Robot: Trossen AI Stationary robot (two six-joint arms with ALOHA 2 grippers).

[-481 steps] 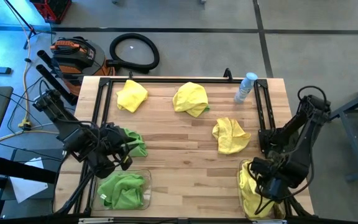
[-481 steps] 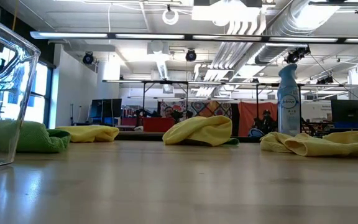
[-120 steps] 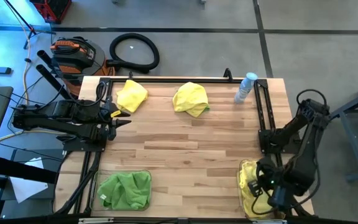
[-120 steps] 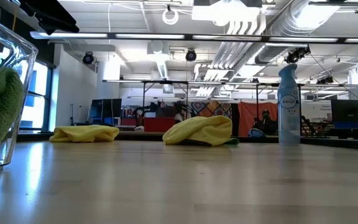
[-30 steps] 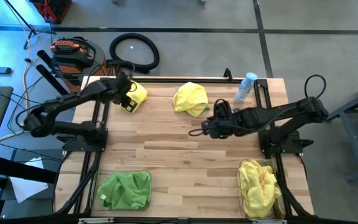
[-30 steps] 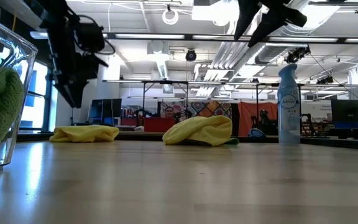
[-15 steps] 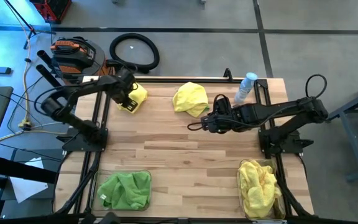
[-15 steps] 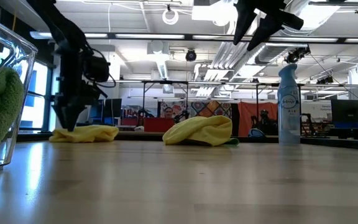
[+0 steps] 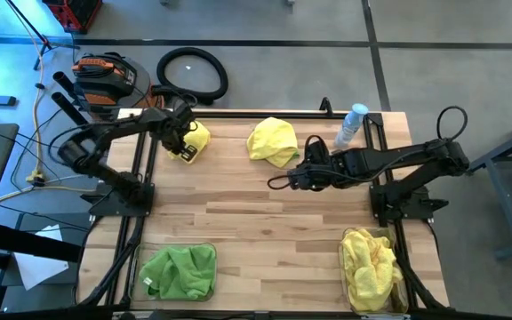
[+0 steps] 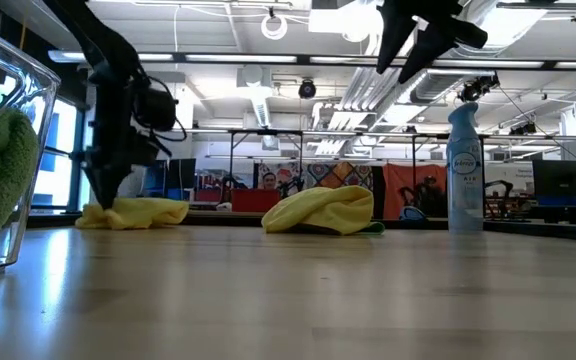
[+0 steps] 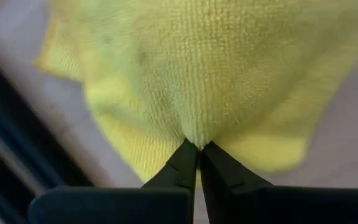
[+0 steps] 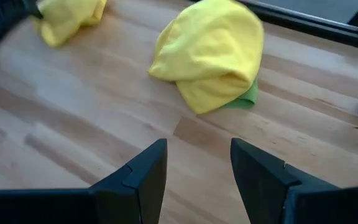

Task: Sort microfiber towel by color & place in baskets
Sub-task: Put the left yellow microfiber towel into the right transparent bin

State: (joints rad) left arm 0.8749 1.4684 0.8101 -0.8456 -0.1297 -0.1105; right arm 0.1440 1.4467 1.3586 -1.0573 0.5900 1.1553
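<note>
1. High view: the left gripper is seen at the table's far left corner, on the crumpled bright yellow fuzzy towel lying there. Half a second earlier it was already over this cloth; a second ago its fingers were spread.
2. Left wrist view: the fingers are now pinched together with a fold of that yellow towel caught between the tips, so a grasp has just been made.
3. Low view: the towel is shown on the wood, bunched slightly under the gripper compared with a moment before, not yet lifted.
4. The right gripper hangs with parted fingers just beside the second yellow towel, under which a lime-green cloth edge peeks; nothing is held.
5. The clear plastic basket of yellow towels sits at the near right, the matching basket of green towels at the near left. A long carry across the table is judged to be needed next.
</note>
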